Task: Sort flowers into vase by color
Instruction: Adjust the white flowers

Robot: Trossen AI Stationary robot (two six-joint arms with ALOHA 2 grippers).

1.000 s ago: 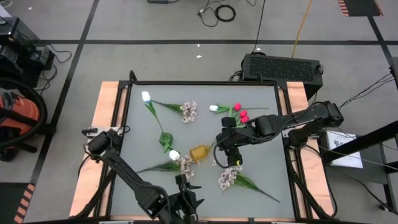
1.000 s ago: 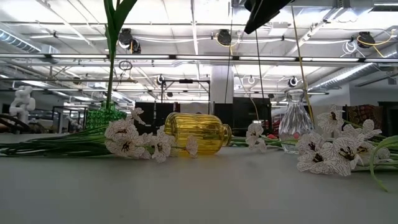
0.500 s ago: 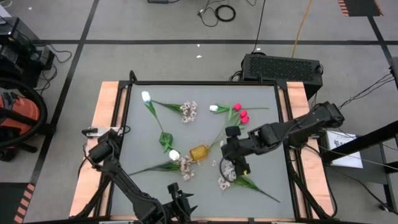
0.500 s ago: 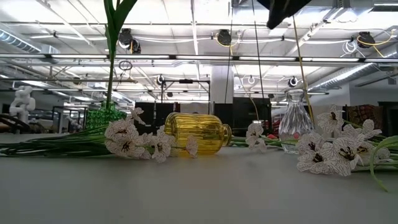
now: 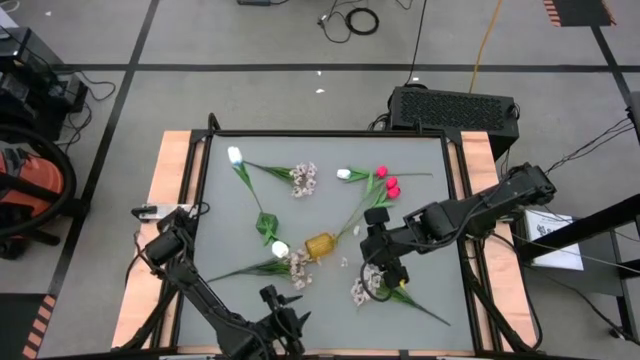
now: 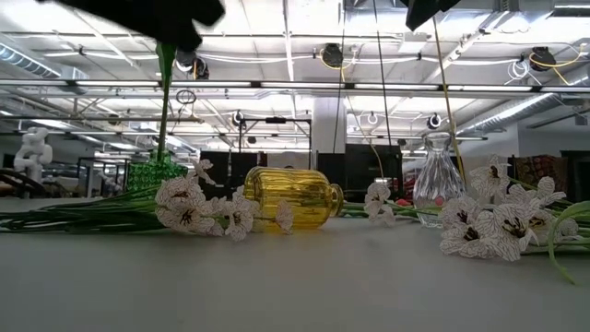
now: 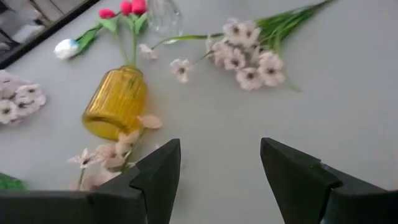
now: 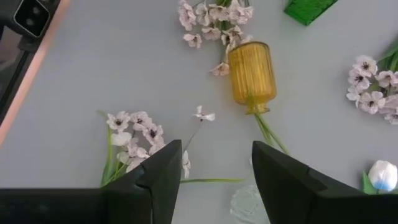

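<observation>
The right gripper point(image 5: 386, 272) is held above the near right part of the grey surface point(image 5: 441, 168), over a spray of small pale blossoms point(image 5: 362, 290) whose green stem runs off toward the near right corner. In the right wrist view its jaws are seen parted with nothing between them. The left gripper point(image 5: 283, 322) is poised at the near edge of the surface, left of centre; its jaws are likewise spread apart and empty in the left wrist view.

A yellow ribbed vase point(image 5: 320, 244) is lying on its side near the middle of the surface, with a long green stem running out of its mouth toward the pink-red tulips point(image 5: 387, 183) at the far right. A white tulip point(image 5: 344, 174) is placed just beside those. A second pale spray point(image 5: 298, 266) lies against the left side of the yellow vase, next to another white tulip point(image 5: 280, 248). A third white tulip point(image 5: 235, 155) is found at the far left, its stem reaching toward the green vase, with a further pale spray point(image 5: 304, 179) beside the tulip. A green vase point(image 5: 268, 227) stands left of centre, and a clear glass vase point(image 6: 435, 187) is seen upright in the low view
</observation>
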